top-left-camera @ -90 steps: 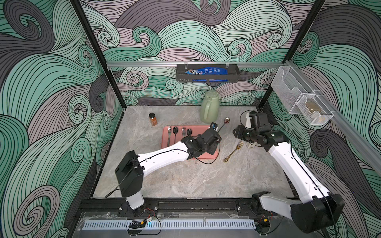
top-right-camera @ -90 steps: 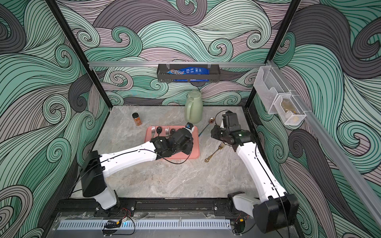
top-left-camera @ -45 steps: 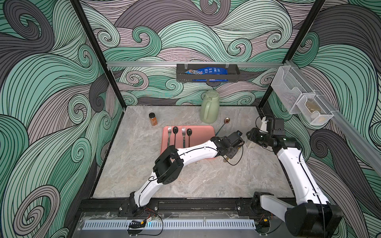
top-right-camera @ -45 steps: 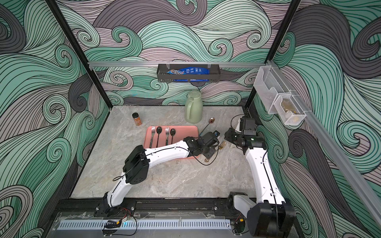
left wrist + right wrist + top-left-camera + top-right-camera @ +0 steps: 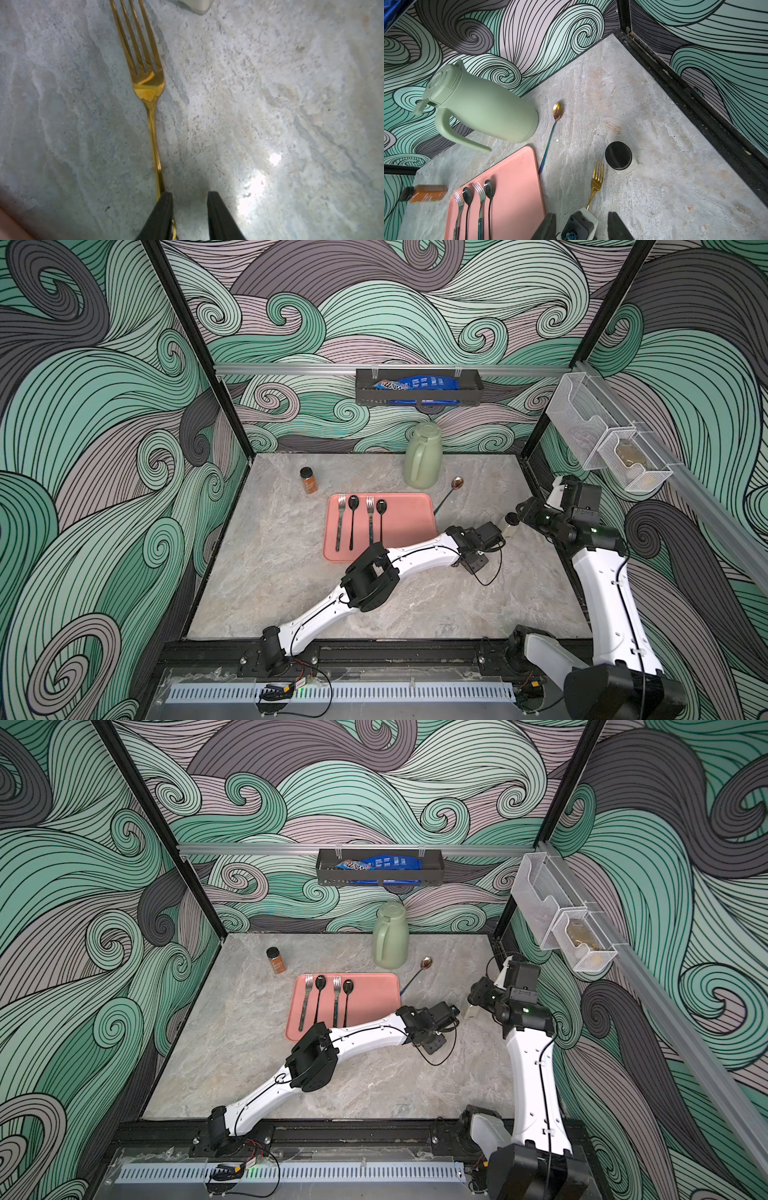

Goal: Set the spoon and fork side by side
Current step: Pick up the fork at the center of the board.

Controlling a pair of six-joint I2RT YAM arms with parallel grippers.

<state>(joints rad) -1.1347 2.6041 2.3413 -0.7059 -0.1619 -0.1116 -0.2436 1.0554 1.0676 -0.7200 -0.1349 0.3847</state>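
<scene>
A gold fork lies flat on the stone table, tines toward a small black-lidded jar. My left gripper is low over the fork's handle end and open. The handle runs under one finger, and the gap between the jaws holds nothing. In both top views this gripper hides the fork. The gold spoon with a rainbow handle lies slanted between the green pitcher and the pink tray's corner. My right gripper hangs open and empty above the left wrist, at the right.
On the pink tray lie two silver forks and two dark spoons in a row. A spice bottle stands at the back left. The black-lidded jar sits just beyond the fork's tines. A black rail edges the table on the right.
My left arm has swung from over the tray rightward to the gold fork's handle. My right arm has pulled back to the right and its jaws have widened slightly.
</scene>
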